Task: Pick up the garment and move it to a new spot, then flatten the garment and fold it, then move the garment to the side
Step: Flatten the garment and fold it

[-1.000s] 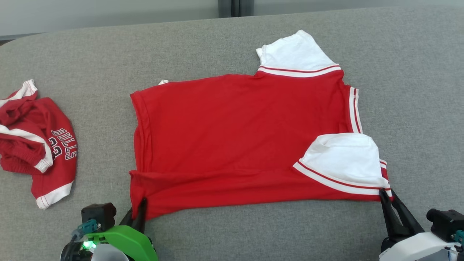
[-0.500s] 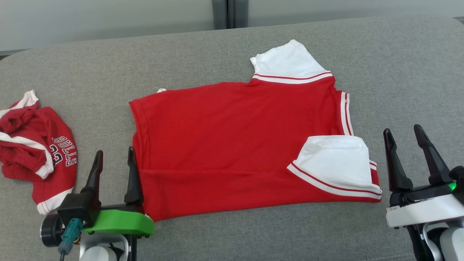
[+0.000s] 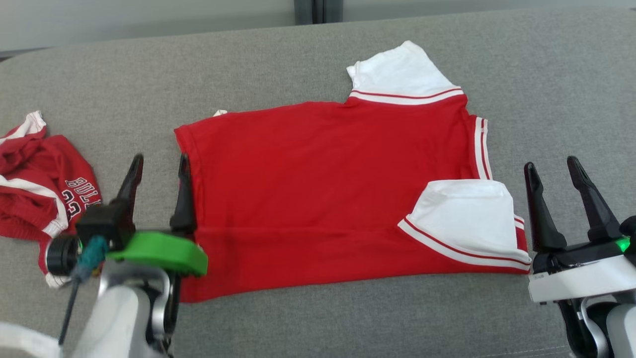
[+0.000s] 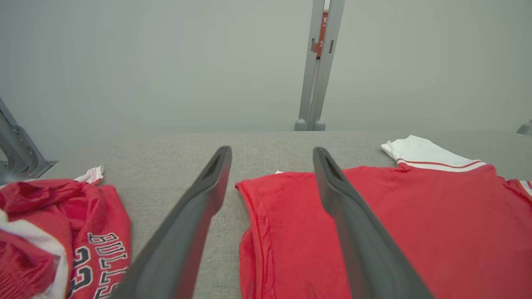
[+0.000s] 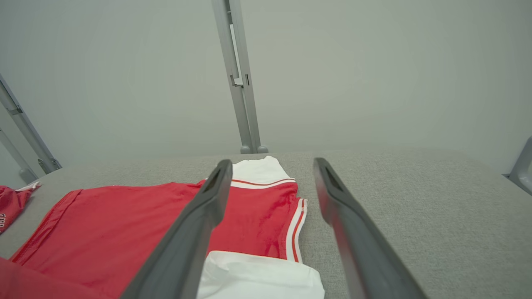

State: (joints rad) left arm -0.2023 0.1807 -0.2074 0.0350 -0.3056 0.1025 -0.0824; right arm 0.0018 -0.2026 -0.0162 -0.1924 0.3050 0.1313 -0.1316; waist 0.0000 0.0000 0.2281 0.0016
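Head view: left gripper (image 3: 161, 159), spread, straddles the hem edge of the red garment (image 3: 318, 189); right gripper (image 3: 550, 164), also spread, hovers just beyond its striped edge, over open grey upholstery (image 3: 348, 323).

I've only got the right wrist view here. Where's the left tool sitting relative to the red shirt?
Observer: The left tool is open, straddling the red shirt's left edge: one finger over cloth, the other over the grey surface.
Operator: Is the near side folded?
Observer: A crease runs across the shirt close to its near edge, from the left tool to the near white sleeve.
Operator: Anything else lying there?
Observer: A crumpled second garment, red with BULLS lettering, lies apart, left of the shirt.
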